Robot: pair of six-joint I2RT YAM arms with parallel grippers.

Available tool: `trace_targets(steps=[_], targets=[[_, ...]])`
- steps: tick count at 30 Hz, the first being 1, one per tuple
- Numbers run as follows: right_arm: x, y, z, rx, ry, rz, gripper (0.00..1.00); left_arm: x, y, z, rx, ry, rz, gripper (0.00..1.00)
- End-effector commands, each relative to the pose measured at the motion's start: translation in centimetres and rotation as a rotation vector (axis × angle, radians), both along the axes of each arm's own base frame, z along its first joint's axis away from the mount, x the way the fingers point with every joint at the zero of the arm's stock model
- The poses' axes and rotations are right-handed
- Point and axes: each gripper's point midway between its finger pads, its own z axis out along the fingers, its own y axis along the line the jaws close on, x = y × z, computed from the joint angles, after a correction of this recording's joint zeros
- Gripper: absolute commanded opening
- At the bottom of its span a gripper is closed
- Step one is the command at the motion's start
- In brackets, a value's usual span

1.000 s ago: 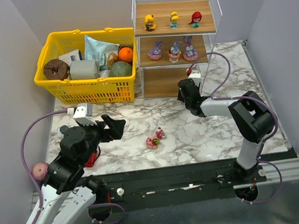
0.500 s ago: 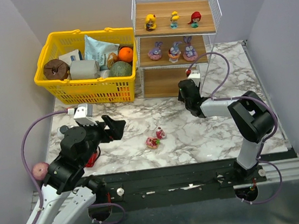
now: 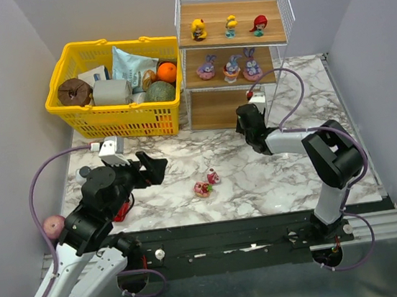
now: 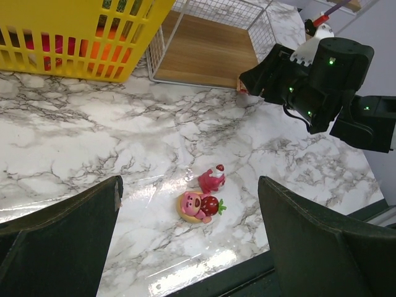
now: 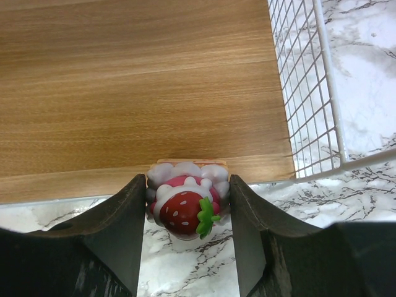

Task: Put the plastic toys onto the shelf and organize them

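My right gripper (image 5: 187,207) is shut on a small pink-red strawberry toy (image 5: 185,199) right at the front edge of the bottom board of the shelf (image 3: 212,110); the gripper also shows in the top view (image 3: 248,119). Three dolls (image 3: 231,25) stand on the top board and three purple-pink bunnies (image 3: 231,65) on the middle board. Two pink-red toys (image 4: 204,197) lie on the marble in front of the shelf, also in the top view (image 3: 206,184). My left gripper (image 3: 156,169) is open and empty, above the table left of them.
A yellow basket (image 3: 110,79) with food items stands left of the shelf. A pink ball (image 3: 52,226) and a red object (image 3: 121,211) lie near the left arm's base. Grey walls close in both sides.
My right gripper has edged slightly toward the shelf's bottom board with the strawberry toy. The left arm has barely moved.
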Motion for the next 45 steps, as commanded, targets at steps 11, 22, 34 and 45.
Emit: trace_targets(steps=[11,22,34,45], targets=[[-5.3,0.0,-0.1,0.092,0.201,0.034,0.36,0.1,0.1,-0.6,-0.012,0.01,0.015,0.99],[-7.8,-0.5,-3.3,0.043,0.327,0.058,0.39,-0.2,0.2,-0.9,-0.022,0.015,0.015,0.99],[-8.7,0.0,-0.9,0.118,0.277,0.087,0.87,0.1,0.1,-1.1,-0.004,0.018,0.017,0.99],[-11.2,0.2,6.5,0.498,0.11,-0.033,0.97,2.1,0.4,-0.5,0.048,-0.007,0.072,0.99]])
